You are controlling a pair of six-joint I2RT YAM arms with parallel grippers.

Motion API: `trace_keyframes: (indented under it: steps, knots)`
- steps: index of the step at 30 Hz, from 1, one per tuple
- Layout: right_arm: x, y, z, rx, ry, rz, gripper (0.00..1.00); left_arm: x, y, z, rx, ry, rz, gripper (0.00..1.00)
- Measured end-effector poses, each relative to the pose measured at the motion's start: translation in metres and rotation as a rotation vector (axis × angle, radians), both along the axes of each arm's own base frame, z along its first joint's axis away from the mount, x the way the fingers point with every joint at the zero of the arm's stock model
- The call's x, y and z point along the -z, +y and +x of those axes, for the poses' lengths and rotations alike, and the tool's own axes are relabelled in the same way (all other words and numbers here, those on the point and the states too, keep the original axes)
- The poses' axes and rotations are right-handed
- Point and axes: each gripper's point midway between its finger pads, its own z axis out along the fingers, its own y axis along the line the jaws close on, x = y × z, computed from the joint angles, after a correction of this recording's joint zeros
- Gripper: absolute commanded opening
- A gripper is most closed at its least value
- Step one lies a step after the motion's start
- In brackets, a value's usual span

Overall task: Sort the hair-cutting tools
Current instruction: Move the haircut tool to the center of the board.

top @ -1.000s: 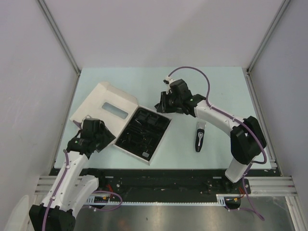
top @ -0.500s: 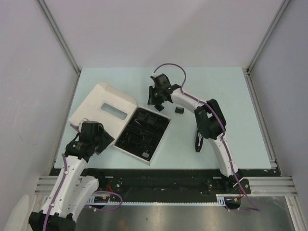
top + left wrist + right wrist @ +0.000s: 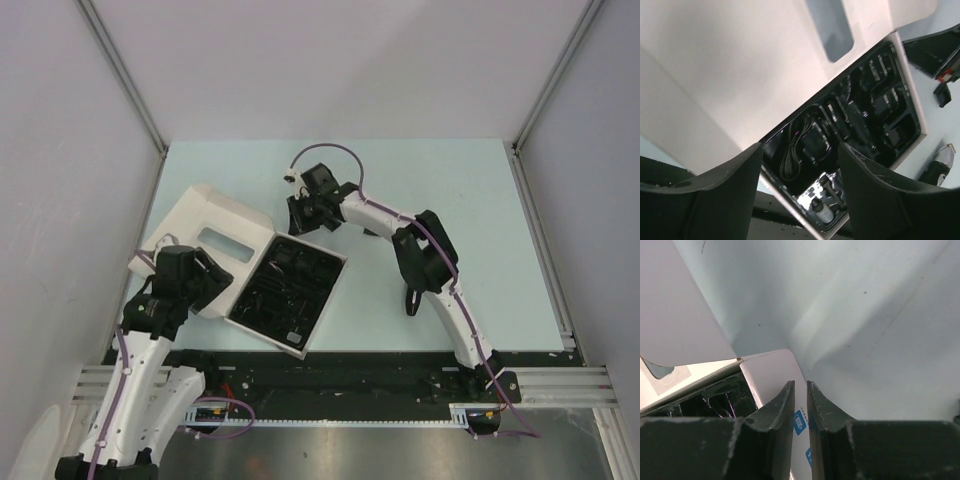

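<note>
Mint-green matte table from above, and I've got the white box lying skewed at left, opened out flat. Its black tray is a cluster of moulded pockets. My left gripper hangs over the box's near edge; my right gripper sits at the tray's far corner. The slim clipper lies on the table right of the box, half hidden under my right elbow, with a broad stretch of table between it and the right-hand rail. Left wrist view now: blunt black fingers spread wide, nothing between them, so that claw is open. Beneath them the glossy tray holds the coiled cable, looped and rubbery, in a near pocket. A small comb guard lies loose on the table just off the tray's rim. Right wrist view: scuffed matte fingers drawn almost together, only a thin slit left, nothing in it. They're poised at the box's rounded white corner, blue printed marks on its wall, pale table beyond.
</note>
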Motion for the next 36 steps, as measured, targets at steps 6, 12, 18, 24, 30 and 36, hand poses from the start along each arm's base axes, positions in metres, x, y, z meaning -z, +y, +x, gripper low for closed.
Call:
trace_keyframes:
  steps: [6,12,18,24,30,36]
  knots:
    - [0.004,0.0,-0.001,0.049,0.005,-0.033,0.27,-0.011,0.003,0.008,0.034,-0.013,0.049,0.71]
    - [-0.004,-0.059,0.047,0.379,-0.063,-0.159,0.62,-0.018,0.002,0.019,0.12,-0.021,0.104,0.79]
    - [-0.05,-0.136,0.069,0.687,-0.196,-0.299,0.87,-0.032,0.0,0.035,0.208,-0.073,0.164,0.91]
    - [-0.049,-0.188,0.052,0.868,-0.224,-0.455,0.89,-0.037,-0.003,0.044,0.28,-0.116,0.205,1.0]
    - [-0.014,-0.22,0.034,0.928,-0.121,-0.573,0.84,-0.039,-0.005,0.051,0.327,-0.138,0.229,1.0]
    - [0.007,-0.233,0.034,0.94,-0.066,-0.61,0.81,-0.038,-0.005,0.055,0.348,-0.141,0.244,1.0]
